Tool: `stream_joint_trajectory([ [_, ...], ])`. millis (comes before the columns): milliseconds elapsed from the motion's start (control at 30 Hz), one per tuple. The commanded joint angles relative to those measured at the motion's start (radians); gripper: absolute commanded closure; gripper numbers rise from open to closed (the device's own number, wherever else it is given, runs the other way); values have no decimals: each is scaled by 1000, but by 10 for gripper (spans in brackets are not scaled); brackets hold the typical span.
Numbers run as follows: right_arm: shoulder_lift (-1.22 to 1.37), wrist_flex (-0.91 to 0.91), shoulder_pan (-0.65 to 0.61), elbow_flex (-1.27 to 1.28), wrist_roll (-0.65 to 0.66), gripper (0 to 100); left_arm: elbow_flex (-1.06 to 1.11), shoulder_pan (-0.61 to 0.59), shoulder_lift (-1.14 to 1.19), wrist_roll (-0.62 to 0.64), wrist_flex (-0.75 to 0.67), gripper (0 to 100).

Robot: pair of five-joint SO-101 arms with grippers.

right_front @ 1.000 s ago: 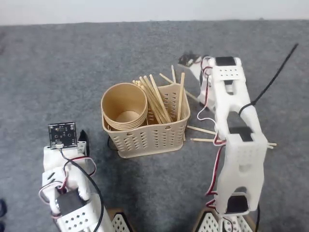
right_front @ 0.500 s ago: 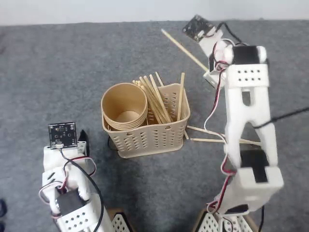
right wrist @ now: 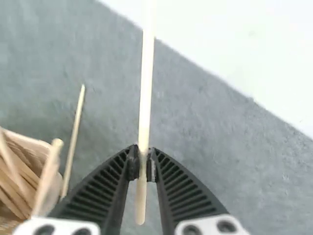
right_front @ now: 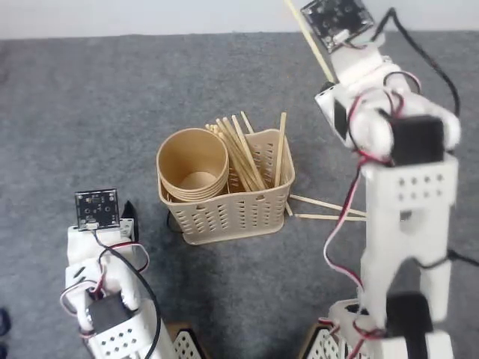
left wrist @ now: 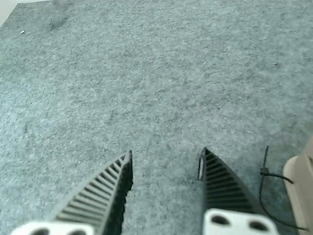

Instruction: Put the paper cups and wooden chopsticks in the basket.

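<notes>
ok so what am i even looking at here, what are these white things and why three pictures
The white things are two small robot arms, seen from a camera above. The other two pictures come from cameras on their wrists. On the grey carpet stands a basket holding stacked paper cups and several chopsticks; two loose chopsticks lie beside it. The right gripper is shut on one chopstick, held up. The left gripper is open over bare carpet.
</notes>
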Motion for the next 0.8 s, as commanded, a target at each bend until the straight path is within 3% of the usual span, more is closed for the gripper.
stream_joint_trajectory([
  [0,-107,8,-41,-23,-107,991,-5,9,-17,-3,-25,793],
  [233,-348,-128,-127,273,-265,991,-5,9,-17,-3,-25,793],
  [467,-641,-469,-186,790,-279,992,-5,9,-17,-3,-25,793],
  [767,-875,-776,-329,1258,-358,992,-5,9,-17,-3,-26,793],
])
